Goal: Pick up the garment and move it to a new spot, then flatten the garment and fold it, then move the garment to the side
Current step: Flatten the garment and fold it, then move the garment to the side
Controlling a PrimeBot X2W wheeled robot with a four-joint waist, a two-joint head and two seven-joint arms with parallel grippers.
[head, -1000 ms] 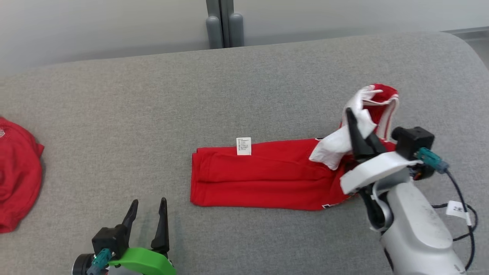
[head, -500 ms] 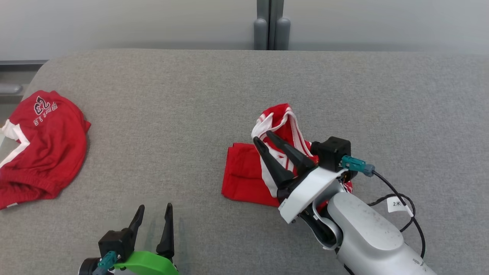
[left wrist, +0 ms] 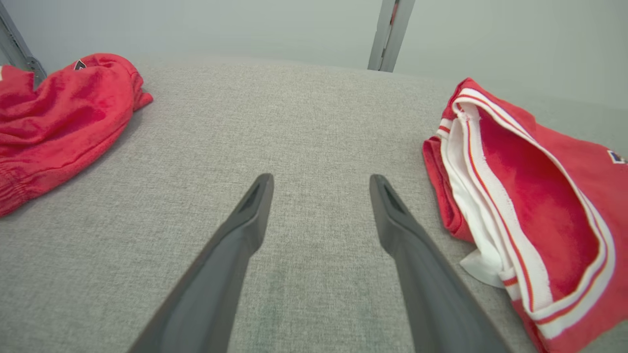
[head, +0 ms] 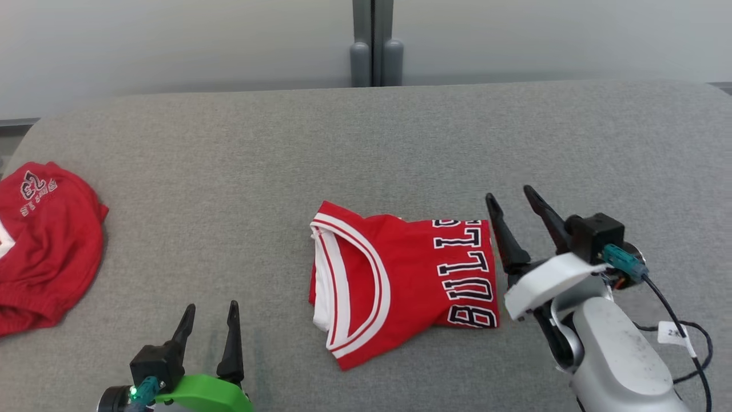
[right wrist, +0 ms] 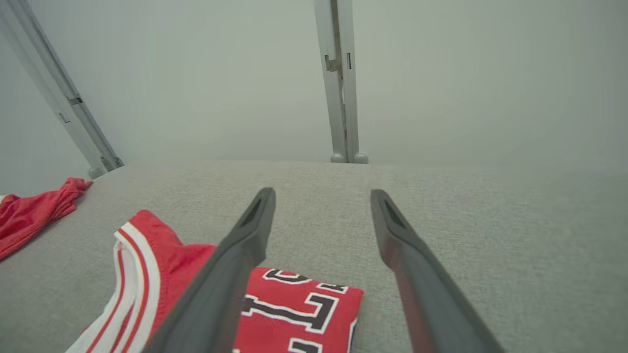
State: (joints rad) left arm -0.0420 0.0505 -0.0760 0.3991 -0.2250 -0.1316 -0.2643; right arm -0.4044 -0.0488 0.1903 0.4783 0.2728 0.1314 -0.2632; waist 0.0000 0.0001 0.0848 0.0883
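Note:
The garment [head: 400,280] is a red jersey with white trim and black-and-white lettering. It lies folded flat in the middle of the grey padded table [head: 229,160]. My right gripper [head: 508,193] hovers just off the garment's right edge, open and empty, fingers pointing away from me. In the right wrist view the garment [right wrist: 294,309] lies under and left of the right gripper [right wrist: 322,191]. My left gripper [head: 211,305] rests open near the front edge, left of the garment. The left wrist view has the garment [left wrist: 535,206] to the right of the empty left gripper [left wrist: 321,177].
A second red garment [head: 40,240] lies crumpled at the table's far left edge, also visible as a red heap [left wrist: 59,113] in the left wrist view. A grey post [head: 373,51] stands behind the table at a pale wall. Bare grey fabric surrounds the folded jersey.
My right gripper has opened and let go of the garment, which now lies folded flat with its lettering up. The gripper has drawn back to the right of it. The head camera has shifted.

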